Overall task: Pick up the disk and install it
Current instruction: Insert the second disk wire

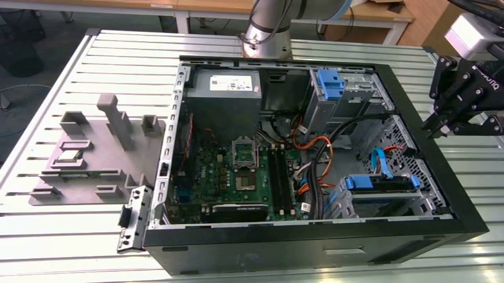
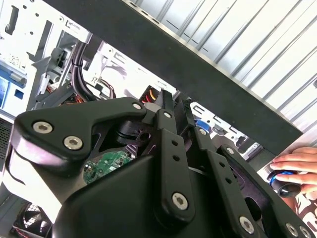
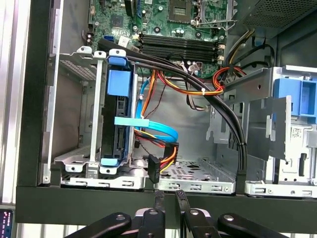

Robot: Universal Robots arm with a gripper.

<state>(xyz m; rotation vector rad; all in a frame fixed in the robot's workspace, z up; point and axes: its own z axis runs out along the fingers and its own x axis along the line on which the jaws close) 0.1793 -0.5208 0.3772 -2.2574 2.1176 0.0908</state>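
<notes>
The disk (image 3: 118,124) stands on edge in the metal drive cage (image 3: 81,163) at the case's front corner, with blue plastic rails and a light blue cable plugged near it. The exterior view shows the disk (image 1: 383,184) in that cage, on the exterior view's lower right. My gripper (image 1: 433,125) hangs outside the case's right wall, above and apart from the disk. In the first wrist view the gripper (image 3: 169,196) is slightly open with nothing between its fingertips, just over the black case rim (image 3: 148,203). The second wrist view also shows the gripper (image 2: 176,101) slightly open.
The open black computer case (image 1: 315,242) lies on a slatted metal table (image 1: 47,247). Inside are a green motherboard (image 1: 236,171), a grey power supply (image 1: 224,88), cable bundles (image 3: 218,99) and a second blue-fronted bay (image 1: 331,85). A grey fixture (image 1: 87,159) lies on the left. A hand (image 2: 294,162) rests beyond the case.
</notes>
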